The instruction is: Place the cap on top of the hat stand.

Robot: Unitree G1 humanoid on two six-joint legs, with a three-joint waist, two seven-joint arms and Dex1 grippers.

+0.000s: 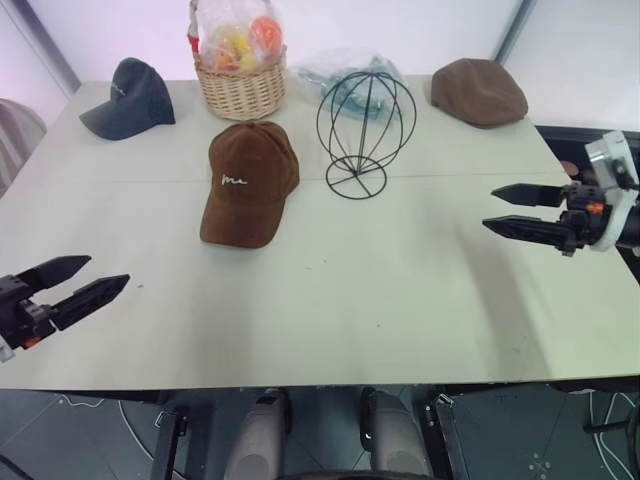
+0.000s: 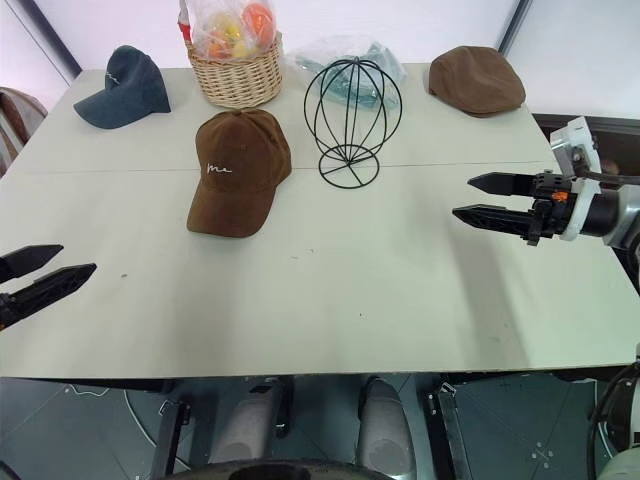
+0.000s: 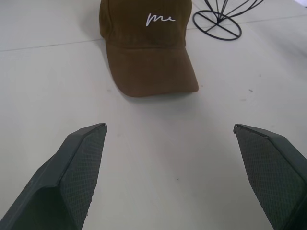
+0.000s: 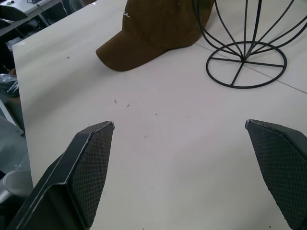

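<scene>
The pale table spans nearly the whole head view, with a faint seam running across it behind the middle and a few small dark specks on its bare near half. Beyond its far edge stands a light wall, and dark floor with cables shows under the near edge.

The hat stand is upright on the seam, right of centre, its wire globe empty and its round base flat on the table. Just to its left, apart from it, lies the cap, crown-up on the table. Its long axis runs from the far side toward the robot, slightly slanted, with the curved brim pointing at the near edge and a little left, and the white script facing the robot. In the left wrist view the crown's back is cut off, and in the right wrist view its brim and the side of the crown show.

A dark navy cap sits at the far left, a brown flat cap at the far right. Between them a wicker basket holds what looks like bagged fruit, and crumpled clear plastic lies behind the stand, hard to make out.

The left gripper hovers well above the near left corner, fingers spread wide, holding nothing. The right gripper hangs over the right side, also spread and empty.
</scene>
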